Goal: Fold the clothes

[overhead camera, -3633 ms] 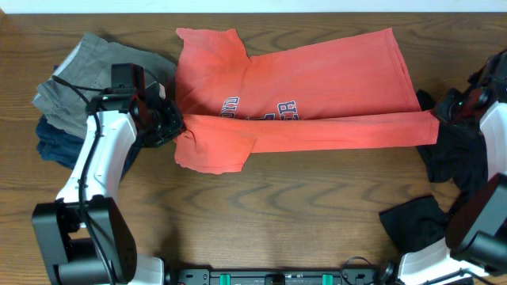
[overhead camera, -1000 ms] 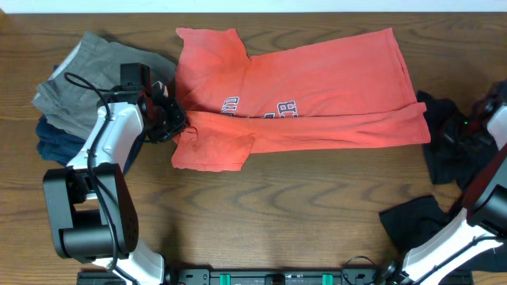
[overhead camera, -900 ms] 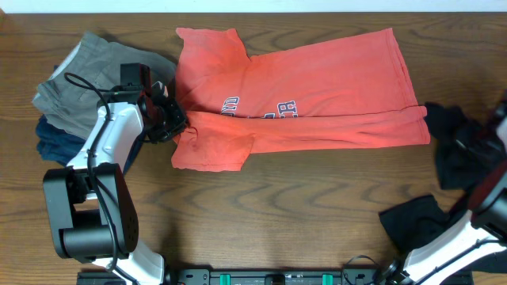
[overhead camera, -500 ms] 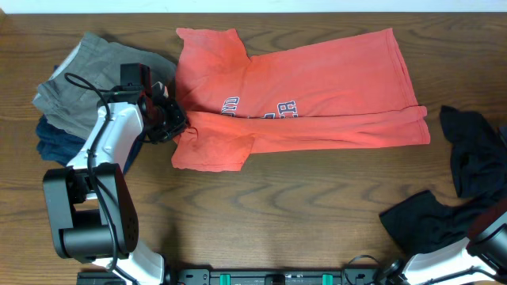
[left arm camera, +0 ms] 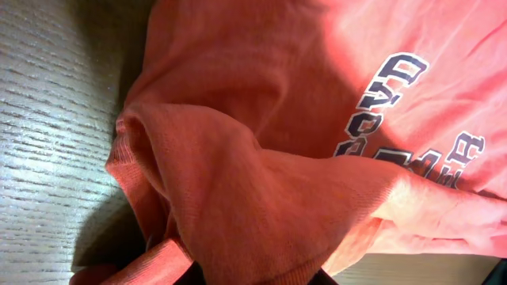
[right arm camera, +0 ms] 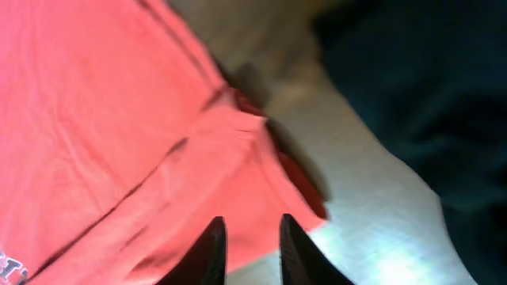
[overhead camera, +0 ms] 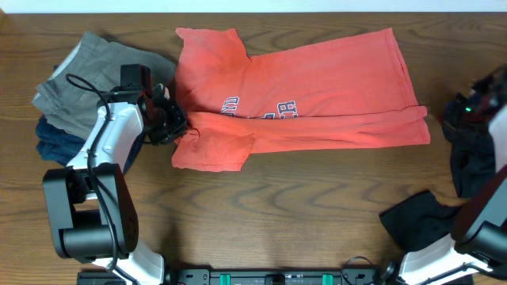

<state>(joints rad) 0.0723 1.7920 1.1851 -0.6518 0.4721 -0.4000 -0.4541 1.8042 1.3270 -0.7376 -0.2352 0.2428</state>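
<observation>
Navy block lettering (overhead camera: pixel 257 108) on the coral T-shirt (overhead camera: pixel 333 71) is half folded under, unreadable.

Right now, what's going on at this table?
Two arms are folding a coral T-shirt. Its near edge is folded up over the lettering. The left gripper is slightly open at the bunched sleeve end; the right gripper hovers open near the hem corner, holding nothing. Grey and navy garments lie left, black garments right.

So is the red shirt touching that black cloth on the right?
Apart. The overhead view shows a strip of bare table between the shirt and the black cloth.
</observation>
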